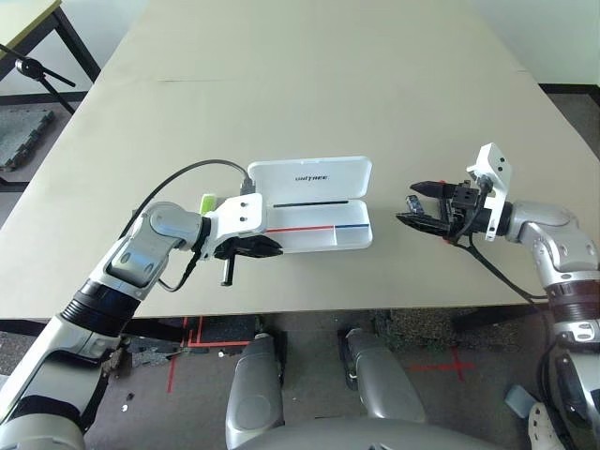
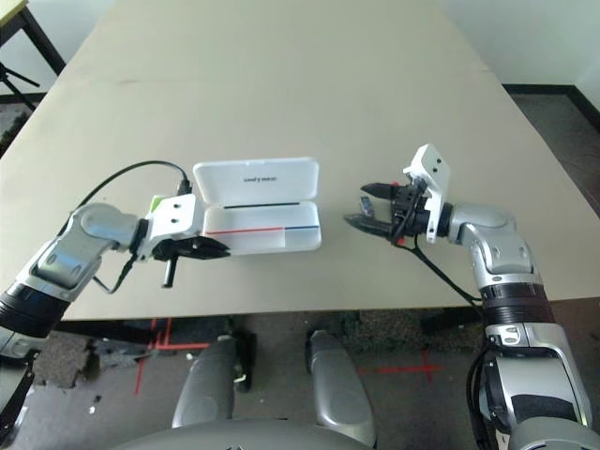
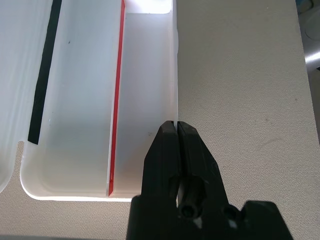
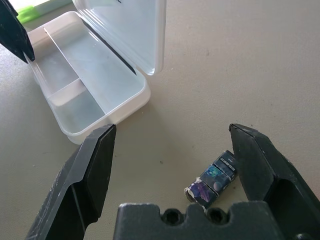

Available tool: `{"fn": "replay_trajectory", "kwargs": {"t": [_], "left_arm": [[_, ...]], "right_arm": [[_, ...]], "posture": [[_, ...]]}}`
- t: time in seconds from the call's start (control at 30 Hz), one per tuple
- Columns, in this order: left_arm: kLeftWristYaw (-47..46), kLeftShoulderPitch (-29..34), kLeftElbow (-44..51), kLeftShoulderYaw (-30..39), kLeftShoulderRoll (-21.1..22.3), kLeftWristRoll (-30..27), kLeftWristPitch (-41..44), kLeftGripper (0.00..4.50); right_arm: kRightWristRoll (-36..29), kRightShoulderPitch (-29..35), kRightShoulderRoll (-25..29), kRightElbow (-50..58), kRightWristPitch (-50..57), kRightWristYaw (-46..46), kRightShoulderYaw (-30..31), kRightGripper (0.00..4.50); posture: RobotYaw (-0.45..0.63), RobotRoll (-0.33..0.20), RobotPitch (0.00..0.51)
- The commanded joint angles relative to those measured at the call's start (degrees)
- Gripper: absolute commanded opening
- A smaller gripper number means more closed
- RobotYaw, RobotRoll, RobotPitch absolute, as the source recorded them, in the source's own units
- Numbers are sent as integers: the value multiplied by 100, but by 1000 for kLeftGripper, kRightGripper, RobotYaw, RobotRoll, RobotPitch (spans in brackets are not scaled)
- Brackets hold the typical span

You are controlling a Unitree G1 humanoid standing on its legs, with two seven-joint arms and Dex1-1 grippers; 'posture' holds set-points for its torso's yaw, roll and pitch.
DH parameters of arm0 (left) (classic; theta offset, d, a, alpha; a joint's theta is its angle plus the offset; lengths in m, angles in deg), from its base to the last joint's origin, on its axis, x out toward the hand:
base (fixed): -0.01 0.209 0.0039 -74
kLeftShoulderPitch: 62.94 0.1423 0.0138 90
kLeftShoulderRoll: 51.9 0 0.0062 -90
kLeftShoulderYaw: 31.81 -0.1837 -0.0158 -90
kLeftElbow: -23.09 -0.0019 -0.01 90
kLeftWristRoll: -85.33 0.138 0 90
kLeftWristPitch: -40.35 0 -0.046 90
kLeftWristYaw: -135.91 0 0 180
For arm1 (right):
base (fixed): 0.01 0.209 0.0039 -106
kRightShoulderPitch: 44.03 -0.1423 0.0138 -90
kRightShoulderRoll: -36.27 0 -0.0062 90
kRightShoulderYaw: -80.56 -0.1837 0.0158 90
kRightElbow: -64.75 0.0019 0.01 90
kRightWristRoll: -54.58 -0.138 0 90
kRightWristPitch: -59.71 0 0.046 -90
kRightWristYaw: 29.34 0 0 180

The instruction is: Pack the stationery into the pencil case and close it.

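The right end effector (image 4: 172, 165) hangs low over the worktop (image 1: 309, 84) with its two black fingers spread wide and nothing between them. The small dark bluish block (image 4: 212, 179) lies on the worktop just under and ahead of it, inside the gap but hard against the finger on the side away from the case rather than centred. The block's long axis runs slantwise to the line between the fingertips, so the coming close probably needs a small sideways shift to centre it first. This arm is plainly the nearer one to the block.

The pencil case (image 1: 319, 230) sits open between the two arms, lid laid back with its lettering up, and its compartments look empty. It lies beyond the block from the right end effector.

The left end effector (image 1: 251, 248) has its fingers pressed together, tips over the near corner of the case. The lime-green highlighter (image 1: 208, 202) lies just beside the case behind that wrist.
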Motion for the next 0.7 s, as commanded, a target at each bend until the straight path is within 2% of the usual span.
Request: {"fn": "replay_trajectory", "kwargs": {"t": [0.03, 0.07, 0.3, 0.37, 0.7], "left_arm": [[16, 50, 70, 41, -8, 76, 35, 782], [40, 74, 133, 75, -9, 30, 62, 1042], [120, 295, 856, 479, 110, -455, 572, 3815], [107, 380, 1112, 639, 174, -616, 753, 4467], [-164, 613, 1848, 1733, 338, -1525, 1504, 4467]], "right_arm": [[-22, 54, 20, 133, 47, -7, 59, 4500], [-20, 54, 18, 134, 46, -7, 61, 4500], [-16, 51, 8, 124, 36, -18, 65, 4500], [-18, 59, 11, 125, 32, -25, 62, 4500], [-176, 43, 13, 198, 80, -32, -74, 4500]], "posture": [[-65, 0, 176], [-65, 0, 176], [-59, 0, 178], [-59, 0, 178], [-63, 0, 175]]}}
